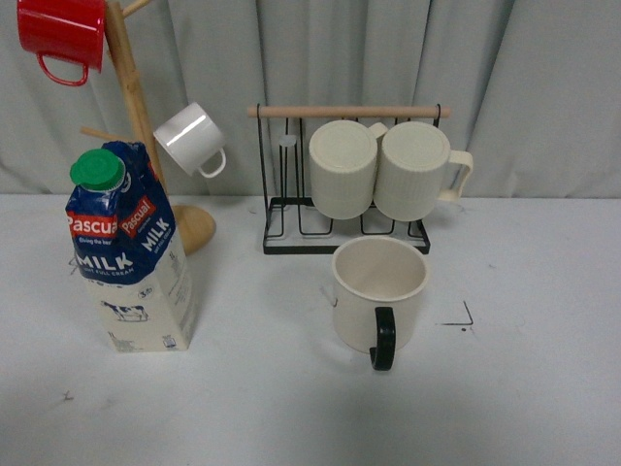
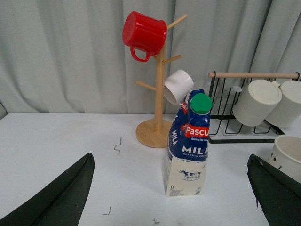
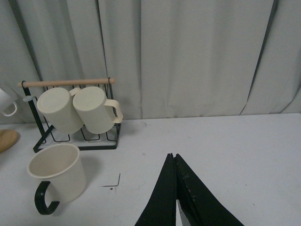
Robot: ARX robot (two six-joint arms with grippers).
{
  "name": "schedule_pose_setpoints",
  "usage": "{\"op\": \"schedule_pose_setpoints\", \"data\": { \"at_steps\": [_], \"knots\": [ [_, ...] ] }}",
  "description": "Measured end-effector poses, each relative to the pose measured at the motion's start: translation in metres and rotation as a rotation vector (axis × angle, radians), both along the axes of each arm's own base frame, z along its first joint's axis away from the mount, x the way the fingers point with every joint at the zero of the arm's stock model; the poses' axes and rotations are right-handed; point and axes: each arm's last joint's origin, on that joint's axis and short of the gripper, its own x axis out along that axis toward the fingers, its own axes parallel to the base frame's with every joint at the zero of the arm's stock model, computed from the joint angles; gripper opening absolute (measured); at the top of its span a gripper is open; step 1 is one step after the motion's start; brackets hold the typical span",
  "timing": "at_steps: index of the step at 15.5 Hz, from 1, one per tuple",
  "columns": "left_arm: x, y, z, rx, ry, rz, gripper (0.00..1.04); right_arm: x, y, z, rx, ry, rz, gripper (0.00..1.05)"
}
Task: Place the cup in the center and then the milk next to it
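Note:
The cup (image 1: 379,288), a wide cream mug with a black handle, stands upright on the white table in front of the rack; it also shows in the right wrist view (image 3: 55,174) and at the edge of the left wrist view (image 2: 288,155). The milk (image 1: 131,252), a blue and cream Pascual carton with a green cap, stands upright at the left, and shows in the left wrist view (image 2: 189,146). The center is the white tabletop near a black corner mark (image 1: 460,318). My left gripper (image 2: 171,197) is open and empty, facing the milk. My right gripper (image 3: 172,157) is shut and empty, right of the cup.
A black wire rack (image 1: 344,228) holds two ribbed cream mugs (image 1: 383,168) behind the cup. A wooden mug tree (image 1: 146,126) at the back left carries a red mug (image 1: 63,37) and a small white mug (image 1: 191,139). Grey curtains hang behind the table.

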Motion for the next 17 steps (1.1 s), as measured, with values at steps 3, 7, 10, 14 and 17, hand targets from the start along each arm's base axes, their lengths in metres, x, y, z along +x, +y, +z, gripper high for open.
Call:
{"op": "schedule_pose_setpoints", "data": {
  "at_steps": [3, 7, 10, 14, 17],
  "knots": [
    [0.000, 0.000, 0.000, 0.000, 0.000, 0.000, 0.98, -0.004, 0.000, 0.000, 0.000, -0.004, 0.000, 0.02],
    [0.000, 0.000, 0.000, 0.000, 0.000, 0.000, 0.98, -0.005, 0.000, -0.001, 0.000, 0.003, 0.000, 0.02],
    [0.000, 0.000, 0.000, 0.000, 0.000, 0.000, 0.98, -0.006, 0.000, 0.000, 0.000, 0.000, 0.000, 0.02],
    [0.000, 0.000, 0.000, 0.000, -0.002, -0.001, 0.98, -0.017, 0.000, -0.004, -0.001, 0.014, 0.000, 0.02],
    [0.000, 0.000, 0.000, 0.000, 0.000, 0.000, 0.98, -0.017, 0.000, -0.004, -0.003, 0.009, 0.000, 0.28]
  ]
}}
